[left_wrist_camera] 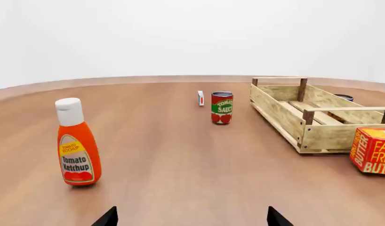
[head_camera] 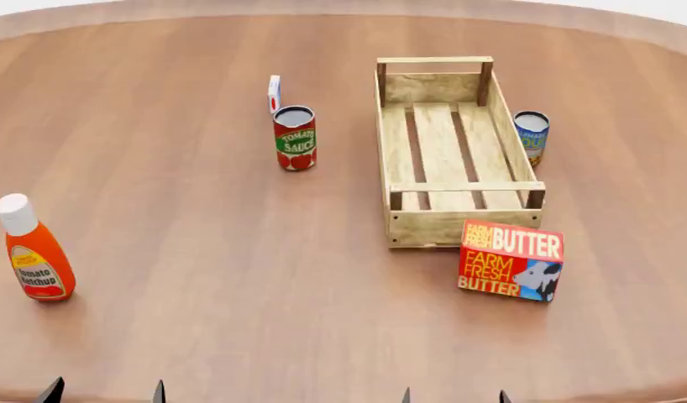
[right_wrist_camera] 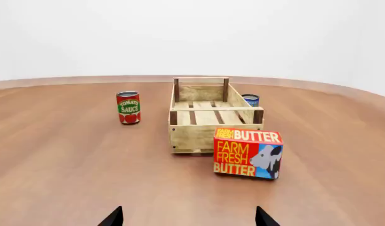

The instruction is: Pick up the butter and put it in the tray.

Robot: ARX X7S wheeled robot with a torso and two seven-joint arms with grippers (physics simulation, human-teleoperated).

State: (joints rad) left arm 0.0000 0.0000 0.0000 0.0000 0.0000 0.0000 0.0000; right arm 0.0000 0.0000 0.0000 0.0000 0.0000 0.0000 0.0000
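The butter (head_camera: 511, 259), a red-orange carton with a cow picture, lies on the wooden table just in front of the tray's near right corner; it also shows in the right wrist view (right_wrist_camera: 248, 152) and at the edge of the left wrist view (left_wrist_camera: 373, 150). The tray (head_camera: 396, 151), a light-wood slatted crate, stands empty behind it and shows in both wrist views (right_wrist_camera: 199, 137) (left_wrist_camera: 277, 110). My left gripper (head_camera: 105, 392) and right gripper (head_camera: 454, 396) are open and empty at the table's near edge. The right one is well short of the butter.
A tomato ketchup bottle (head_camera: 32, 249) stands at the near left. A tomato sauce can (head_camera: 296, 138) and a small white carton (head_camera: 274, 92) stand left of the tray. A blue can (head_camera: 531, 136) stands against the tray's right side.
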